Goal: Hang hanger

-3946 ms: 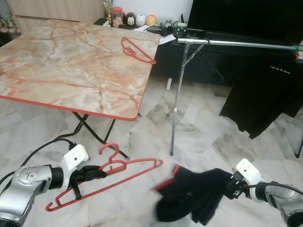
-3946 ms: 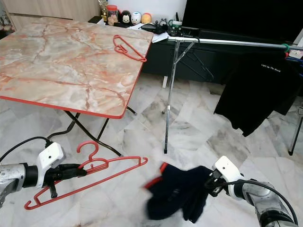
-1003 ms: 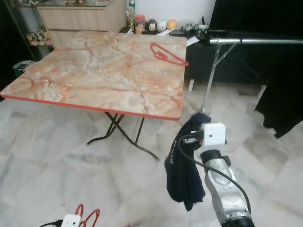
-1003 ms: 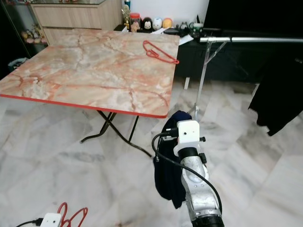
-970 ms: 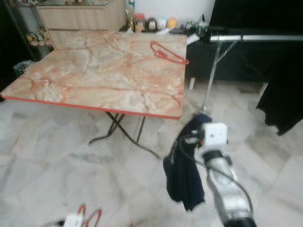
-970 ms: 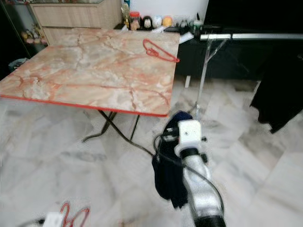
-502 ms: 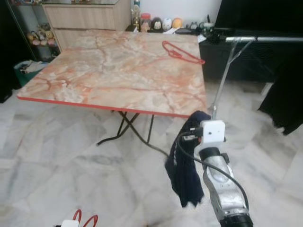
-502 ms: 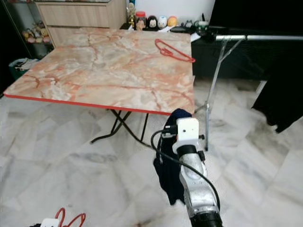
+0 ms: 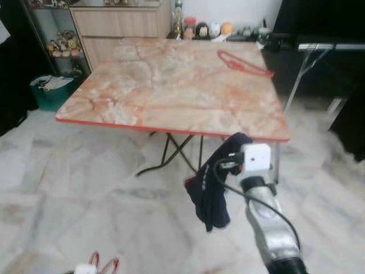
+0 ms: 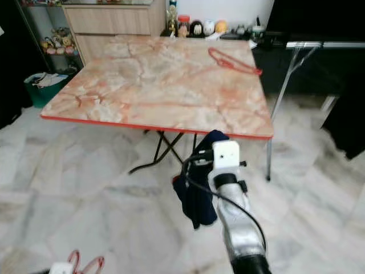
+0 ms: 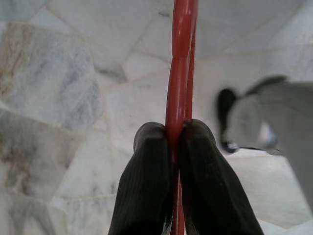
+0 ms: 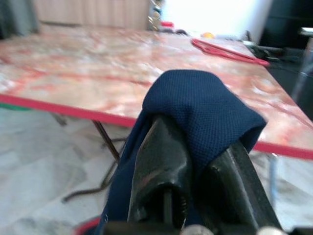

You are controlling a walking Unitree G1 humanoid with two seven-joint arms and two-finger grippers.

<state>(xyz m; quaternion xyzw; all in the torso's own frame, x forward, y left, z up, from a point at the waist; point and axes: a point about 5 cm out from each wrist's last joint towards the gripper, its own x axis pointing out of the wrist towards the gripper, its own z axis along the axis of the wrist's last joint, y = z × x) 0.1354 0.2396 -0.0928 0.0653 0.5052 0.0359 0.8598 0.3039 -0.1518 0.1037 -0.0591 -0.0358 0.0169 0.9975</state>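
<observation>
Right claw (image 12: 183, 161), clenched on a navy garment (image 10: 197, 194), stood raised before the near edge of the marble table (image 10: 114, 85); the cloth draped over its fingers and hung toward the floor. Left claw (image 11: 171, 147) gripped a red hanger (image 11: 178, 63) low at the near left. Over the preceding second the view had swung left, so the table filled the middle and the clothes rail (image 10: 325, 44) slid to the far right. A second red hanger (image 10: 234, 61) lay on the table's far right. Judged: the robot was turning away from the rail, so hanging remained undone.
</observation>
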